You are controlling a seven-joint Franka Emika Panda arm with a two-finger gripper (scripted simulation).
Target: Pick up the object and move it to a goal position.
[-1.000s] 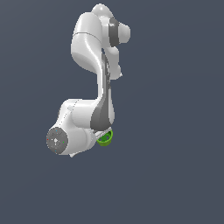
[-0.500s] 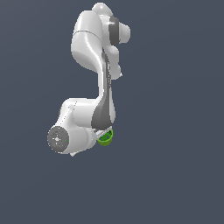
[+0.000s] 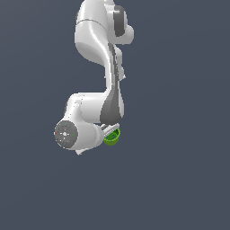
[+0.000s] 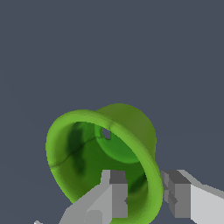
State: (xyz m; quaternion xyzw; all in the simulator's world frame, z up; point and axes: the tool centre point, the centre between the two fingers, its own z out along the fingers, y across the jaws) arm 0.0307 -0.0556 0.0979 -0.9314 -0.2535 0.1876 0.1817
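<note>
The grey, blocky two-fingered claw (image 4: 144, 194) is gripping the wall of the small bright green round hollow cup (image 4: 103, 157): in the wrist view one finger (image 4: 114, 194) is sitting inside the cup's mouth and the other is pressing on the outside, with the rim pinched between them. The cup is lying tilted, its open mouth facing the wrist camera, and a small pale hole is showing in its inner base. In the exterior view the cup (image 3: 112, 137) is peeking out just beside the lower end of the glossy white and grey jointed robot arm (image 3: 96, 54), toward the exterior view's right, and the claw itself is mostly hidden there. Plain dark grey-blue background is surrounding everything.
</note>
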